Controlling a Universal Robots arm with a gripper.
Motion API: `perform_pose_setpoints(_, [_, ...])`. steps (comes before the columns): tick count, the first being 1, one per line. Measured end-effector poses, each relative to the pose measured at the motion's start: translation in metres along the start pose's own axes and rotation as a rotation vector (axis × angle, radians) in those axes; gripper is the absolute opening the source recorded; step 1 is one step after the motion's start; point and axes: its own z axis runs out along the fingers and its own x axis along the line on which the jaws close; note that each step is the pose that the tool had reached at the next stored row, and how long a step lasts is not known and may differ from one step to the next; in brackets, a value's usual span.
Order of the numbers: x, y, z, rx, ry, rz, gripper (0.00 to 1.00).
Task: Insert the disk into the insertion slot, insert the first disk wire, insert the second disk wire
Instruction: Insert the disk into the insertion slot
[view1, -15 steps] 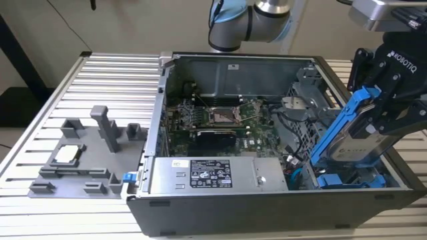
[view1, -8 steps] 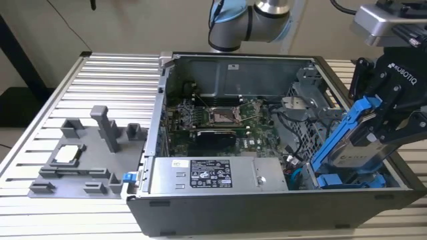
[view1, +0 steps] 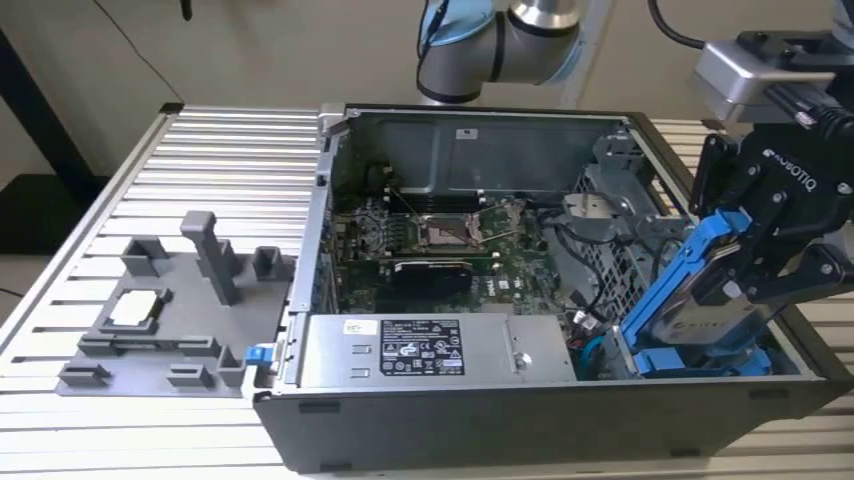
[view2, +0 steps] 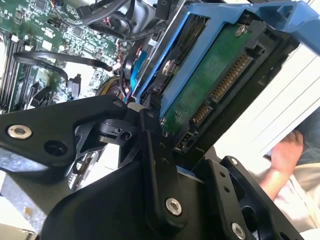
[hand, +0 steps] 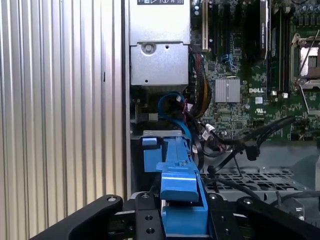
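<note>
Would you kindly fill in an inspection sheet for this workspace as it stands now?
Surface: ribbed metal table carrying an open computer case and a grey fixture tray.
Job's things: disk, tilted, lower end at the insertion slot, not seated.
Clutter: small white part on the tray.
Grippers: tool shut on the disk's upper end.
Cables: black cables and a blue cable loose inside the case.
Surroundings: a person's hand beside the table in the second wrist view.
</note>
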Motion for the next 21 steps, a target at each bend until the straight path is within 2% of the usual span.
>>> perform_pose_setpoints(9, [-0.0001,-0.0004,0.0161,0.0002,-0.0001,0.000,0.33])
perform_pose_setpoints(17, [-0.0001,-0.0005,0.0170,0.0008,-0.0001,0.000,0.33])
perform_pose_setpoints(18, [-0.0001,-0.0005,0.0169,0.0007,0.0000,0.000,0.34])
perform_pose_setpoints(19, [-0.0001,-0.0005,0.0169,0.0008,0.0000,0.000,0.40])
perform_pose_setpoints(21, [-0.0001,-0.0005,0.0169,0.0010,0.0000,0.000,0.40])
